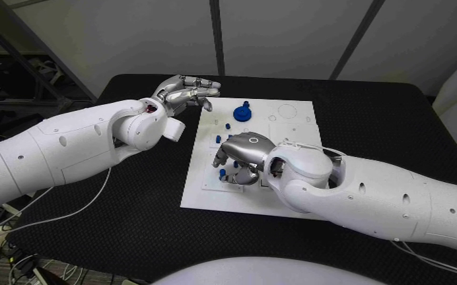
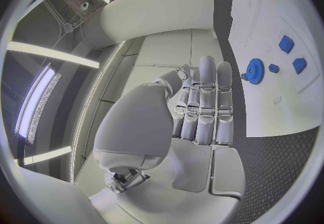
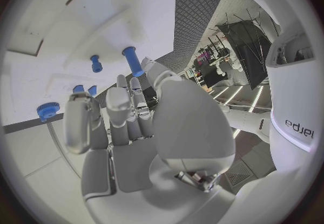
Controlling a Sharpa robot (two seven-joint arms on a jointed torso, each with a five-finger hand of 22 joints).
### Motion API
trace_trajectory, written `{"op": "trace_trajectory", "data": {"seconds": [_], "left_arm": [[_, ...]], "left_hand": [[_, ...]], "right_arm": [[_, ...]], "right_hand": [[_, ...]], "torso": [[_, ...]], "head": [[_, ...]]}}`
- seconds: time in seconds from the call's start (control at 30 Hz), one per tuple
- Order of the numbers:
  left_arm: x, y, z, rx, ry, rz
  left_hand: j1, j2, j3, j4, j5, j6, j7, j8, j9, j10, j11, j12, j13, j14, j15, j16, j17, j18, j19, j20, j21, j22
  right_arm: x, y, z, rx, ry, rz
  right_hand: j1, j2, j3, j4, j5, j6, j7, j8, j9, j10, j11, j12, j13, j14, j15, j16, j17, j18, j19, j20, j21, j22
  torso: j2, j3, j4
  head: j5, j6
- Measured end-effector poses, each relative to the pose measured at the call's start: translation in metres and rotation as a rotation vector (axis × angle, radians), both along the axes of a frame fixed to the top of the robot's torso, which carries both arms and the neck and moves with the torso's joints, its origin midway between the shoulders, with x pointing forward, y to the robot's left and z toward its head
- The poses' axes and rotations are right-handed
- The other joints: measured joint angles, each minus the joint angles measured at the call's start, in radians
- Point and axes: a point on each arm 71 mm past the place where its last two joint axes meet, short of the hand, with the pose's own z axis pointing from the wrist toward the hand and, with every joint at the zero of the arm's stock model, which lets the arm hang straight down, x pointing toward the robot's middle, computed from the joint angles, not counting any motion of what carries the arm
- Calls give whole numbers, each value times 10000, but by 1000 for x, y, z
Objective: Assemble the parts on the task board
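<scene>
The white task board (image 1: 286,133) lies mid-table. A blue gear (image 1: 244,111) stands near its far left corner, and small blue parts (image 1: 228,126) lie just in front of it. My right hand (image 1: 240,156) hovers well above the board's near left area, fingers pointing down beside a small blue part (image 1: 222,173). In the right wrist view the fingers (image 3: 118,108) are spread with nothing in them, and beyond them are a blue peg (image 3: 133,61) and a blue knob (image 3: 47,109). My left hand (image 1: 189,92) is raised off the board's far left corner, holding nothing; its fingers (image 2: 206,102) lie straight, with the gear (image 2: 254,67) beyond.
Black table (image 1: 381,113) surrounds the board on all sides. The board's right half carries printed outlines and shallow recesses (image 1: 286,110). Loose cables (image 1: 57,209) hang at the table's near left edge.
</scene>
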Motion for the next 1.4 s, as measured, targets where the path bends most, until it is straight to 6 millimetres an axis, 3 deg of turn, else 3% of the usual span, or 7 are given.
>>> {"op": "trace_trajectory", "data": {"seconds": [0.23, 0.43, 0.67, 0.83, 0.93, 1.03, 1.4], "left_arm": [[0, 1, 0, -9, 40, -5], [0, 3, 0, 5, 65, 30], [0, 5, -1, 12, 79, 49], [-1, 4, -1, 5, 87, 37], [-1, 4, -1, 2, 94, 30], [-1, 4, -2, 5, 122, 27], [-2, 5, -4, 1, 170, 16]], "left_hand": [[0, 0, -28, -28, 0, 0, 0, 0, 0, 0, 0, 0, 0, 0, 0, -40, 0, 0, 0, 0, 0, 1], [0, 0, -28, -28, 0, 0, 0, 0, 0, 0, 0, 0, 0, 0, 0, -40, 0, 0, 0, 0, 0, 1], [0, 0, -28, -28, 0, 0, 0, 0, 0, 0, 0, 0, 0, 0, 0, -40, 0, -1, 0, 0, 0, 1], [0, 0, -28, -28, 0, 0, 0, 0, 0, 0, 0, 0, 0, 0, 0, -40, 0, -1, 0, 0, 0, 2], [0, 0, -28, -28, 0, 0, 0, 0, 0, 0, 0, 0, 0, 0, 0, -40, 0, 0, 0, 0, 0, 2], [0, 0, -28, -27, 0, 0, 0, 0, 0, 0, 0, 0, 0, 0, 0, -40, 0, -1, 0, 0, 0, 2], [0, 0, -28, -28, 0, 0, 0, 0, 0, 0, 0, 0, 0, 0, 0, -40, 0, -1, 0, 0, 0, 3]], "right_arm": [[-4, -22, 6, 768, -95, -316], [-5, -75, 12, 1392, 203, -1354], [-1, -149, 17, 2046, 958, -3855], [-2, -187, 17, 2078, 1408, -5610], [-4, -197, 16, 1895, 1536, -6202], [-5, -202, 14, 1644, 1633, -6644], [-14, -202, -6, 334, 2072, -7349]], "right_hand": [[280, -194, -1239, 550, -639, -442, -121, 0, 1, -705, 139, 11, 52, -35, 105, -315, -479, 161, -55, 126, -471, 0], [250, 90, -1453, 1029, -639, 64, 201, 118, 94, 779, -141, 689, 425, 84, -13, -82, -137, 160, 20, 50, -110, -1], [-313, 122, -1623, 1774, -639, 831, -322, 442, 402, 3032, -753, 1862, 1320, 193, -506, 1079, 1523, -87, 18, -388, 1443, -1], [-998, 102, -1896, 2078, -639, 1215, -618, 648, 1095, 3587, -1041, 4038, 3625, 206, -750, 1292, 1710, -241, 31, -688, 1865, -1], [-1316, 158, -1997, 2161, -665, 1109, -644, 670, 2030, 3115, -1109, 7329, 7365, 214, -867, 1636, 2175, -240, 17, -704, 1866, -1], [-1373, 106, -2084, 2134, -665, 1092, -661, 671, 2386, 3137, -1099, 8683, 8809, 214, -867, 1850, 2520, -240, 17, -704, 1866, -1], [-1695, 114, -2519, 2160, -618, 929, -644, 670, 3244, 3248, -1128, 10204, 10548, 214, -866, 1957, 2766, -239, 17, -703, 1866, -1]], "torso": [[-1, 3, 1], [-19, -9, -15], [-79, -23, -107], [-127, -33, -187], [-145, -24, -231], [-162, -20, -259], [-171, -23, -272]], "head": [[-23, 59], [-244, 140], [-580, 233], [-732, 279], [-802, 278], [-867, 257], [-1085, 244]]}}
